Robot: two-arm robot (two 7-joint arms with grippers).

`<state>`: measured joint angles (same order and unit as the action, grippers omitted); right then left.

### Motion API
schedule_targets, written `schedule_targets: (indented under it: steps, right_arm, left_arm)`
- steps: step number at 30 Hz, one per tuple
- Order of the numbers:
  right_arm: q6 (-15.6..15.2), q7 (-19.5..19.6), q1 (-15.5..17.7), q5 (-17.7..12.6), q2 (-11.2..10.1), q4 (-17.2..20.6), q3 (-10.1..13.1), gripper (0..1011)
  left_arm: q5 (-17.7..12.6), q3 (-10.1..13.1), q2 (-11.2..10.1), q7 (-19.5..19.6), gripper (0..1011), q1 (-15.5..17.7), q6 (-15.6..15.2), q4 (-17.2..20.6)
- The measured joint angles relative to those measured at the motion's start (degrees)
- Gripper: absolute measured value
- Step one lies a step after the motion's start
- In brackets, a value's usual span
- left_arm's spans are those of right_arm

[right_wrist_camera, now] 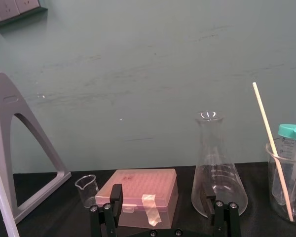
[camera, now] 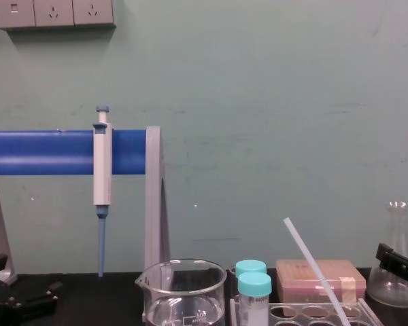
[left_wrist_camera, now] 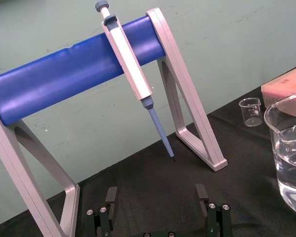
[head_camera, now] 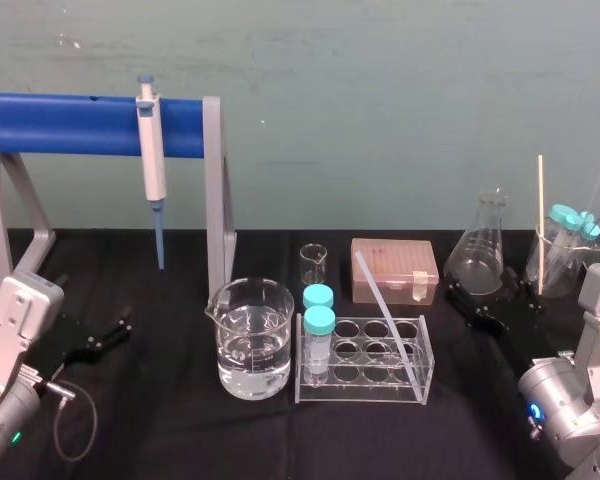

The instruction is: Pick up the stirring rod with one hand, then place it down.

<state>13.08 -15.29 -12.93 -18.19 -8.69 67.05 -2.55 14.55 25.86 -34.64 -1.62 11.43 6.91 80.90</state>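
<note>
The stirring rod (head_camera: pixel 385 312), a translucent white rod, leans tilted in the clear tube rack (head_camera: pixel 364 385), its top toward the pink box; it also rises from the rack in the chest view (camera: pixel 311 263). My left gripper (head_camera: pixel 108 333) rests low at the table's left, open and holding nothing, its fingers (left_wrist_camera: pixel 108 205) spread before the pipette stand. At the right, beside the flask, my right gripper (head_camera: pixel 478 310) is open too, its fingers (right_wrist_camera: pixel 115 200) wide apart and well clear of the rod.
A water-filled beaker (head_camera: pixel 251 338) stands left of the rack, which holds two teal-capped tubes (head_camera: pixel 319 335). Behind are a small beaker (head_camera: pixel 313 264), a pink tip box (head_camera: pixel 394 270) and a conical flask (head_camera: pixel 479 252). A pipette (head_camera: pixel 152 160) hangs on the blue-barred stand (head_camera: pixel 75 124). A right-hand beaker (head_camera: pixel 558 262) holds tubes and a thin stick.
</note>
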Motion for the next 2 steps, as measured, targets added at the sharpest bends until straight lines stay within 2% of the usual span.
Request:
schedule_targets:
  steps: [2]
  right_arm:
    - [0.0, 0.0, 0.0, 0.0, 0.0, 0.0, 0.0, 1003]
  left_arm:
    - [0.0, 0.0, 0.0, 0.0, 1000, 0.0, 0.0, 0.0]
